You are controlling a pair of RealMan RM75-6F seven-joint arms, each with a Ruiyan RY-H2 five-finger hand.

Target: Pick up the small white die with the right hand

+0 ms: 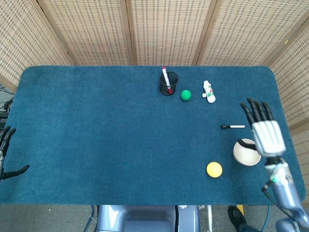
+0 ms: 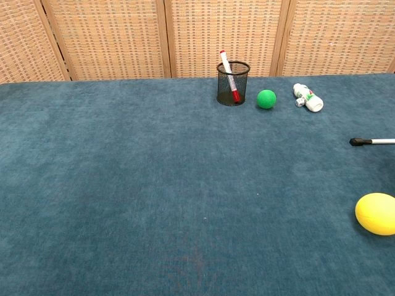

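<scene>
The small white die (image 2: 299, 102) sits on the blue carpet-like surface (image 1: 96, 125), right up against the left side of the little white bottle (image 2: 308, 97), which lies on its side. It's a tiny cube, so no real long axis, and it's too small to tell which face is up. In the head view it's just a speck by the bottle (image 1: 208, 91).

The right hand (image 1: 265, 130) is well apart from the die, hovering at the surface's right edge with its dark fingers (image 1: 256, 110) spread wide and holding nothing. The palm casing looks like smooth silver-white plastic. Just beside it sits a round cream bowl (image 1: 245, 152).

The left hand (image 1: 6, 157) only peeks in at the far left edge, fingers apart and empty.

Other stuff: a black mesh cup (image 2: 233, 83) with a red-and-white marker (image 2: 228, 75) leaning in it, a fuzzy-looking green ball (image 2: 266, 98), a smooth yellow ball (image 1: 214, 169), and a thin white pen with a black cap (image 1: 232, 126) lying left-right.
</scene>
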